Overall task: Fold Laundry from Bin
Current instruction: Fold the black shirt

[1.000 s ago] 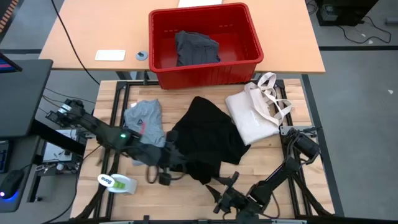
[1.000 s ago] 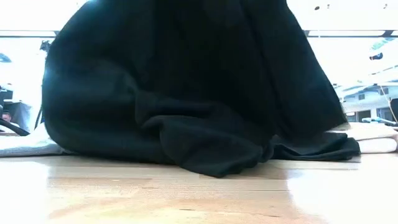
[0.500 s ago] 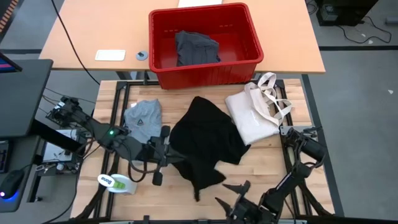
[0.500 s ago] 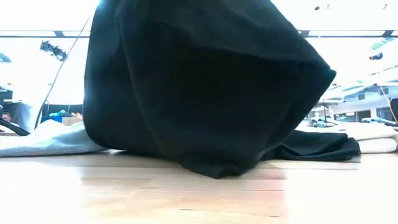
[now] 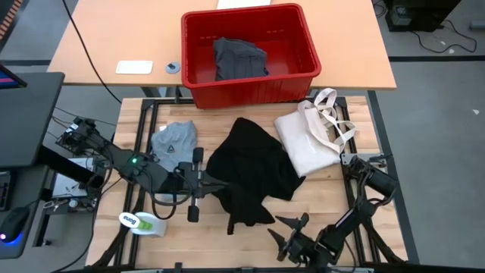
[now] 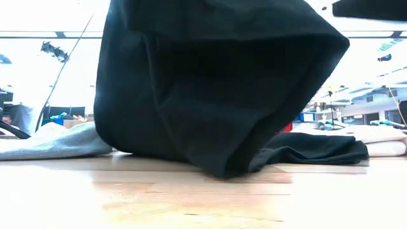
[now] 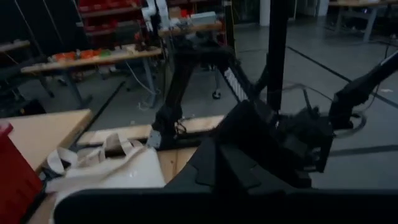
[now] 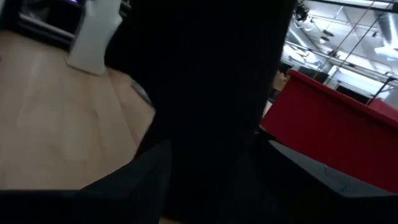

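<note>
The large black garment [image 5: 254, 168] lies at the table's middle, its near left part raised; in the low view it hangs as a dark mass [image 6: 216, 89]. My left gripper [image 5: 206, 184] is shut at its left edge. My right gripper [image 5: 286, 231] stands open near the table's front edge, just short of the garment's near hem; in its wrist view black cloth [image 8: 211, 93] fills the space ahead between its fingers. A light grey T-shirt [image 5: 174, 142] lies flat at the left. The red bin [image 5: 303, 45] stands on the far table with a grey garment [image 5: 239, 59] inside. My left gripper holds the black garment at its left edge [image 5: 218, 186], coming level from the table's left. The gripper's own body hides the fingers in the wrist view, so layers cannot be told. The cloth hangs below the hold, and its lower fold [image 6: 222, 166] rests on the table.
A cream tote bag [image 5: 307, 142] with loop handles lies right of the black garment. A white object with a green label [image 5: 142, 223] sits at the near left. A white card [image 5: 134, 67] and a small ring [image 5: 173, 67] lie left of the bin.
My left gripper has risen, lifting the black garment's near left part off the table, while its far and right parts stay down. My right gripper has moved toward the right and closer to the garment's near hem.
</note>
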You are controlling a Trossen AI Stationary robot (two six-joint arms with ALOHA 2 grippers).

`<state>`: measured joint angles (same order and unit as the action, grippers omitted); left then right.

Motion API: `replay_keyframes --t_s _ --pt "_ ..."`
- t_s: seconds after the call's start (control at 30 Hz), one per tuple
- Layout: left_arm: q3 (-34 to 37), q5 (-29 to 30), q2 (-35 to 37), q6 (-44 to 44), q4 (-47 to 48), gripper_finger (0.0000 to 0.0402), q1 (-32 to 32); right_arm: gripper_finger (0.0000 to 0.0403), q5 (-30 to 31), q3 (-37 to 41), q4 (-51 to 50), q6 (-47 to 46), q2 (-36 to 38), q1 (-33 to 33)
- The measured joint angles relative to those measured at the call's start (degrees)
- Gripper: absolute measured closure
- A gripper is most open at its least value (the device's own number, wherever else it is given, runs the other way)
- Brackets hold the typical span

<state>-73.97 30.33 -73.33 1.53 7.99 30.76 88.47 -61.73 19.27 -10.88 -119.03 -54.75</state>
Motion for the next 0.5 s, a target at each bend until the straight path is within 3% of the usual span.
replay_keyframes --t_s 0.5 --pt "0.00 1.10 0.07 4.33 -7.96 0.0395 0.33 0.0141 1.37 3.86 0.34 -4.56 -0.01 6.20"
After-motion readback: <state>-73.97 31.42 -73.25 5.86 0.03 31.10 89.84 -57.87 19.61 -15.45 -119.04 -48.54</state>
